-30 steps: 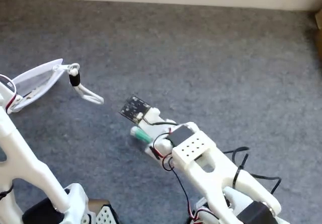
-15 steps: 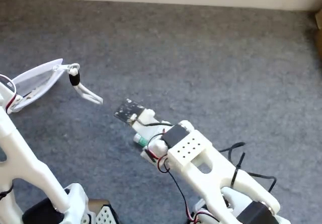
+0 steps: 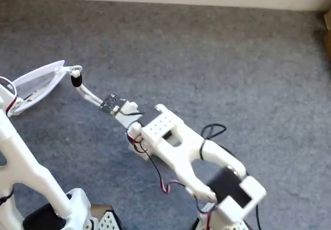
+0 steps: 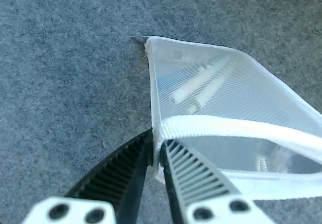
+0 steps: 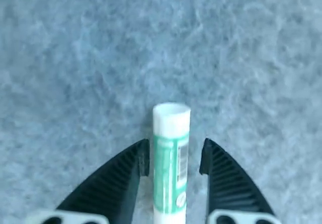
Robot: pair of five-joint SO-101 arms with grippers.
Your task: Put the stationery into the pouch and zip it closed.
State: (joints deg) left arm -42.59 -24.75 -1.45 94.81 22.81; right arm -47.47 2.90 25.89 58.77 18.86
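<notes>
– Honestly, left gripper (image 4: 157, 146) is pinched shut on the pouch (image 4: 226, 93) rim at the table's (image 3: 207, 49) left edge; right gripper (image 5: 173, 148) is open around the glue stick (image 5: 171, 128).
– Yeah; fingertips look slack though; stick could slip out short of the pouch.

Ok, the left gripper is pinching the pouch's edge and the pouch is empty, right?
Not empty: the left wrist view shows white stick-shaped items inside the pouch. The left gripper is pinching its edge, as you said.
</notes>
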